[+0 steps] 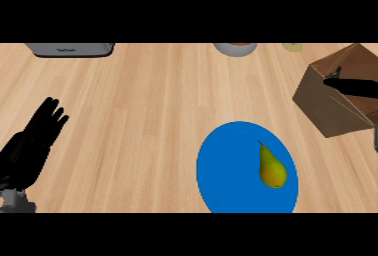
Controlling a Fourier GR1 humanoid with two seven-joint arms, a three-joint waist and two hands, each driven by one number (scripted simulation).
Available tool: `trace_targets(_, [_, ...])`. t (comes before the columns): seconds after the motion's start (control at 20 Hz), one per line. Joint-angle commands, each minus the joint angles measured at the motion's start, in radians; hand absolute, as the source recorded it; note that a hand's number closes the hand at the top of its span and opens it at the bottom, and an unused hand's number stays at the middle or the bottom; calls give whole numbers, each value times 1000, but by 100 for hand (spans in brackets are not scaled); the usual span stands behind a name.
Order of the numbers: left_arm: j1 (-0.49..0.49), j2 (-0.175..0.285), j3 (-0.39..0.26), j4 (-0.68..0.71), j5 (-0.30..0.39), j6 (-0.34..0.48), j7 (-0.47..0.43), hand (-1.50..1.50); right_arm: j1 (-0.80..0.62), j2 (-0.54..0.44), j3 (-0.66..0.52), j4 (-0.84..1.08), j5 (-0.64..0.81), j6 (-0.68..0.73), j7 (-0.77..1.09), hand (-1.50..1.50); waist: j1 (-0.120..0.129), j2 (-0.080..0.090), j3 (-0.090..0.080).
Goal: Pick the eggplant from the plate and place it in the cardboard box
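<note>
Pear [272, 168] on blue plate [229, 170], long axis running near to far along bench [148, 100], stem end farthest. Sits nearer right hand [358, 86], which hovers over cardboard box [332, 107], closure unreadable. Left hand [33, 140] rests farther off, fingers [50, 112] straight, apart.

Light wooden counter [148, 100], grey appliance [70, 49] at far edge

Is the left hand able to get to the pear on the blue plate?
Probably yes. The left hand rests open at the left, only bare counter lies between it and the plate, and nothing covers the pear.
</note>
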Motion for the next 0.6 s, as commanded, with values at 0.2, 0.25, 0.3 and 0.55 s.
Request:
trace_targets(0.2, [15, -46, -37, -36, -40, 34, 1, 0, 161, -54, -177, -180, -239, 60, -19, -150, -4, 0, 0])
trace_targets(0.25, [-5, -2, 2, 37, -16, -18, -29, 0, 192, -45, -188, -216, -274, 68, -43, -150, -6, 1, 0])
trace_targets(0.3, [-3, -37, -11, 49, -34, 8, -55, 0, 189, -66, -208, -153, -290, 57, -82, -150, 1, 3, 0])
trace_targets(0.55, [14, -43, -26, -52, -31, 29, 34, 0, 344, -132, -272, -289, -415, 217, -74, -150, 2, 1, 0])
